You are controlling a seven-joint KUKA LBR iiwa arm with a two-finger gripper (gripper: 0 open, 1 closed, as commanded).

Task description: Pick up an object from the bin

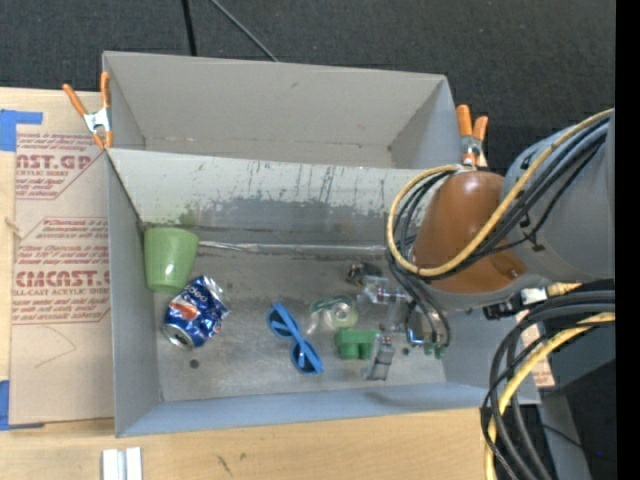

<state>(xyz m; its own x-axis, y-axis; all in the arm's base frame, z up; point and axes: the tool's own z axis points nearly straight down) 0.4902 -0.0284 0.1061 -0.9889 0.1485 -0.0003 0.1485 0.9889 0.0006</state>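
My gripper is low in the bin's front right part, under the arm's orange cover. A small green block lies right against its left side; whether it is gripped I cannot tell. Just behind the block sits a pale, clear-greenish round thing. A pair of blue sunglasses lies on the bin floor to the left of both.
A crushed blue soda can lies at the front left, with a light green cup tipped on its side behind it. The arm and its cables hang over the bin's right wall.
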